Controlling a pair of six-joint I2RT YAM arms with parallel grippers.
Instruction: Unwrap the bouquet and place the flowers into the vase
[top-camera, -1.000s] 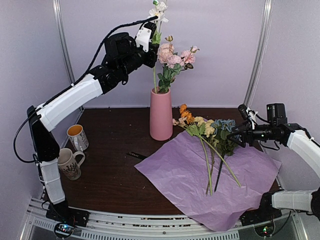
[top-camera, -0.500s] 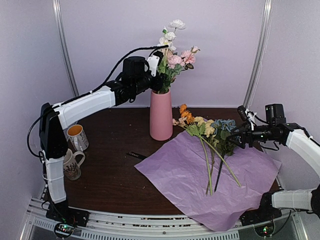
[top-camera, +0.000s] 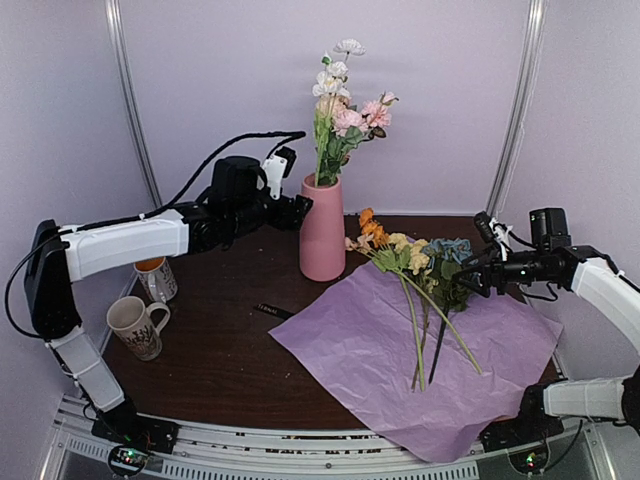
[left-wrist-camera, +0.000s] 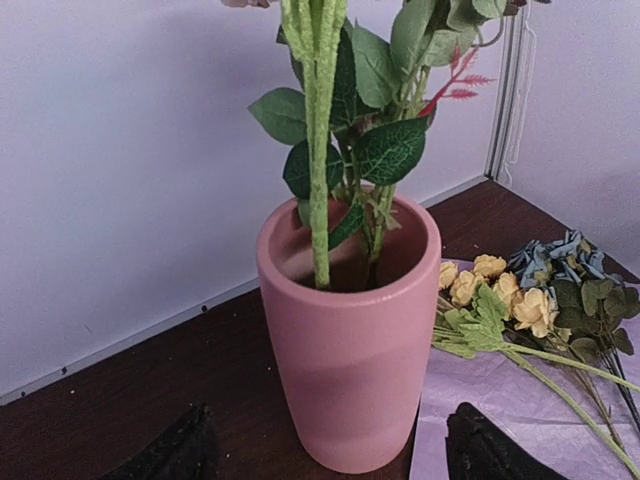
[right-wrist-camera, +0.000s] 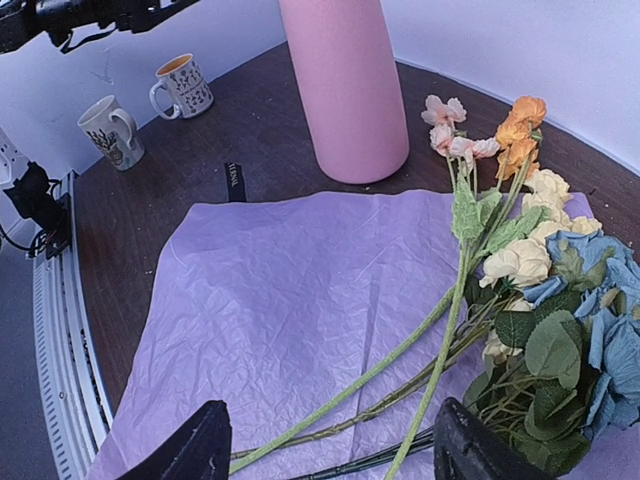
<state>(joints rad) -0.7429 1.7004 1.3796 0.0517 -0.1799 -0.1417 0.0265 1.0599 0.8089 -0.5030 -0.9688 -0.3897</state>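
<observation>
The pink vase stands upright at the back middle of the surface, just off the far corner of the tissue paper. It holds a white-flowered stem and pink peonies; I count at least two stems going into the mouth.

The rest of the flowers lie flat on the opened paper: orange, pale yellow, blue and a small pink cluster. That's maybe four stems, but they overlap too much to be sure.

The left end effector sits just beside the vase with its fingers spread wide and nothing in them. The right end effector hovers over the loose stems, also wide open and empty.

So I'd say unwrapping is done and we're mid-transfer. The next move probably means closing on one stem without dragging its neighbours, then tipping it upright over that narrow mouth.

Also out there: one black ribbon and two mugs.
</observation>
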